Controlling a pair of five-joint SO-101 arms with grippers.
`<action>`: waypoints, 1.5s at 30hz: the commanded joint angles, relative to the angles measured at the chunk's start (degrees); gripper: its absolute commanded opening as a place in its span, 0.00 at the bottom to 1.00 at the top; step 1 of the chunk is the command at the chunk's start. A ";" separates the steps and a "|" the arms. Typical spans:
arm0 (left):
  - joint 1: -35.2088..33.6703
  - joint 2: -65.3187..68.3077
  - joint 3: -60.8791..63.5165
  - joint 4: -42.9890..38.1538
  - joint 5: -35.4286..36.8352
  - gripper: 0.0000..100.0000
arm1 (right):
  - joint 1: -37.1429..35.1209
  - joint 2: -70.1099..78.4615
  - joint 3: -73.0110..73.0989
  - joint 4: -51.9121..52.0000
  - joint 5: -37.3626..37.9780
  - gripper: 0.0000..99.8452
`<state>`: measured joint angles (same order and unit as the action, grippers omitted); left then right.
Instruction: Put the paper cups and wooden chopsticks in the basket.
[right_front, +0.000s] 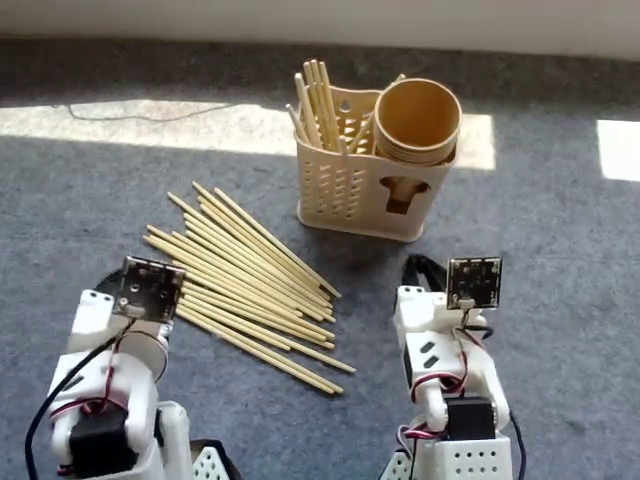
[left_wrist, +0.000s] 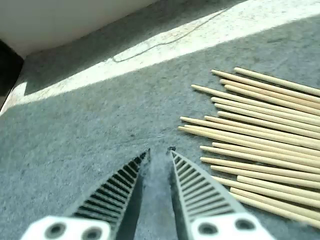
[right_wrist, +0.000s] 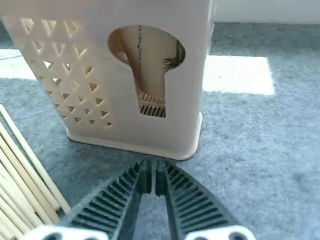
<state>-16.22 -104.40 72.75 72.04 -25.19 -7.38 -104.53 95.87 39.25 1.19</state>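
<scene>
Chopsticks (right_front: 250, 285) of pale bare wood lie in a loose fanned heap on the grey felt-like bench (right_front: 560, 260) in the high view, toward its left side and just ahead of the left arm. A further bundle (right_front: 318, 100) stands upright in the cream perforated basket (right_front: 345, 195), which sits near the far edge with a stack of tan paper cups (right_front: 418, 122) nested in its right compartment. With the cups already in, the heap looks like what is left of the job. In the left wrist view the left gripper (left_wrist: 159, 151) hangs low over bare bench, its jaws a narrow gap apart with nothing between them and the heap (left_wrist: 250, 145) just beside it. In the right wrist view the right gripper (right_wrist: 152, 167) is all but closed and empty, near the basket's front wall (right_wrist: 195, 75), where a printed cup (right_wrist: 150, 65) shows through the keyhole cut-out. The sticks should be light, stiff and smooth, apt to roll and slide on one another. Pinching a few across their middle, where they balance, seems the safest hold.
</scene>
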 joint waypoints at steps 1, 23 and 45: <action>7.16 0.22 -4.35 3.96 -3.78 0.07 | 2.42 -0.75 5.93 -3.21 0.70 0.03; 22.55 34.51 -8.84 6.42 -26.20 0.15 | 3.47 -0.75 5.93 -3.12 0.70 0.03; 36.97 74.59 -17.19 -0.88 -32.79 0.14 | 3.56 -0.66 5.93 -3.12 0.79 0.03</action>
<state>19.38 -33.89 57.98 74.24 -57.54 -4.48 -104.53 95.87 38.29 1.19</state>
